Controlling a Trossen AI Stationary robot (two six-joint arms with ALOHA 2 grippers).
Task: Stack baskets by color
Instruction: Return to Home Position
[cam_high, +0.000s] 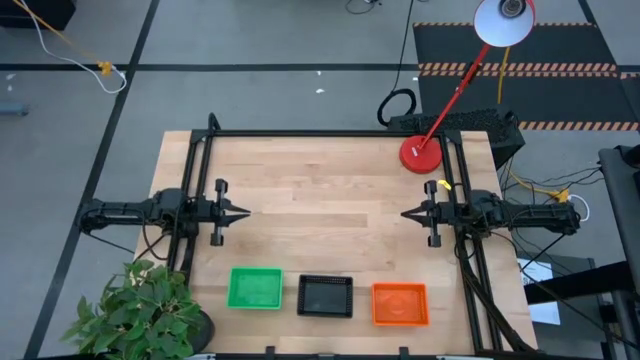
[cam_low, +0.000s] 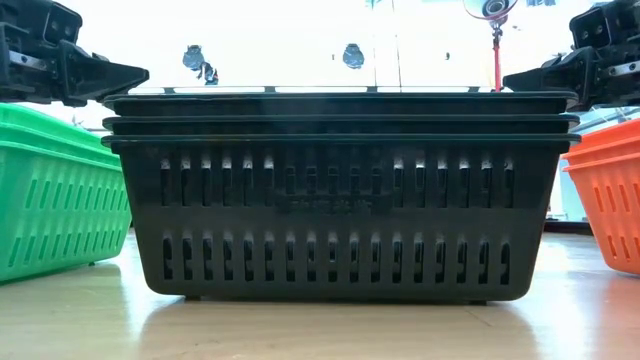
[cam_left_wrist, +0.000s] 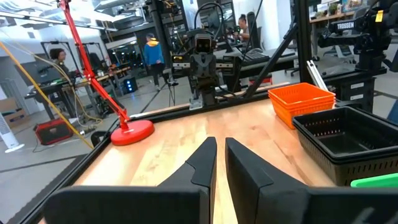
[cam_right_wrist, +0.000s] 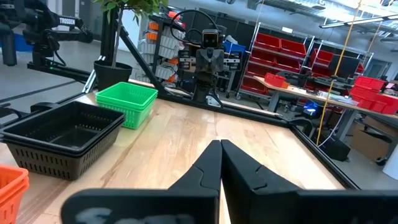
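Observation:
Three stacks of baskets stand in a row along the table's near edge, their bottoms on the wood: green (cam_high: 255, 288) at the left, black (cam_high: 326, 296) in the middle, orange (cam_high: 400, 304) at the right. The low view shows the black stack (cam_low: 335, 190) as three nested baskets, rim over rim. My left gripper (cam_high: 245, 212) hangs level over the table's left side, its fingers a narrow gap apart (cam_left_wrist: 221, 144), with nothing between them. My right gripper (cam_high: 405, 213) hangs level over the right side, shut (cam_right_wrist: 219, 144) and empty. Both stay well away from the baskets.
A red lamp base (cam_high: 420, 153) stands at the table's far right, its arm rising to a white lamp head (cam_high: 503, 20). A potted plant (cam_high: 140, 310) sits at the near left corner. A black frame (cam_high: 330, 133) runs around the table. Bare wood lies between the grippers.

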